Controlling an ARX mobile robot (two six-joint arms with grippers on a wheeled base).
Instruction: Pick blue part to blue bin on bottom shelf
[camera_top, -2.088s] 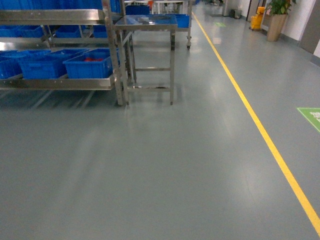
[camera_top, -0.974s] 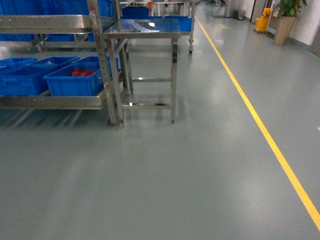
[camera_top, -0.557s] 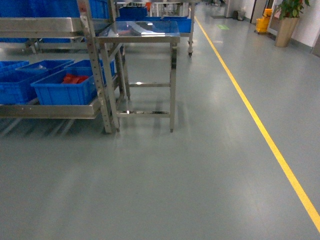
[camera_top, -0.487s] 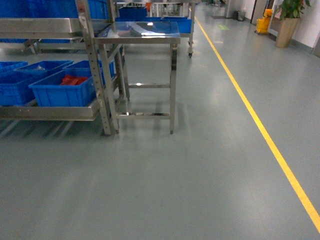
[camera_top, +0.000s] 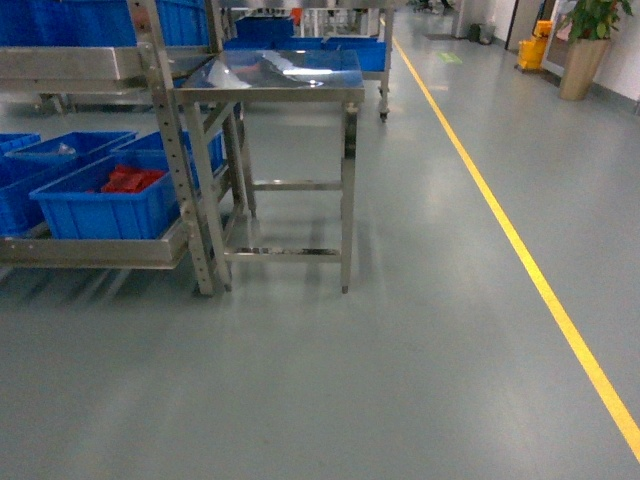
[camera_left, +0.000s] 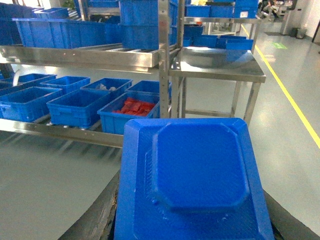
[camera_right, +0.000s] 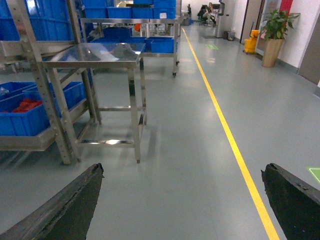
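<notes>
A flat blue part (camera_left: 200, 175) with a raised octagonal centre fills the lower left wrist view, and my left gripper (camera_left: 192, 202) is shut on it, dark fingers (camera_left: 100, 215) showing at both sides. The bottom shelf (camera_left: 65, 132) of the steel rack carries several blue bins (camera_left: 75, 106); the nearest bin (camera_left: 127, 117) holds red parts. In the head view that shelf (camera_top: 90, 252) and the bin with red parts (camera_top: 100, 210) lie at the left. My right gripper (camera_right: 182, 200) hangs open over bare floor. Neither gripper shows in the head view.
A steel table (camera_top: 275, 80) stands against the rack's right end post (camera_top: 175, 170). A yellow floor line (camera_top: 520, 260) runs down the aisle on the right. A potted plant (camera_top: 585, 40) and a yellow mop bucket (camera_top: 532, 45) stand far back. More blue bins fill the upper shelf (camera_left: 80, 52).
The rack and table have grown nearer and lower in the head view, and the rack has slid leftward, so the base has rolled forward along the aisle.
</notes>
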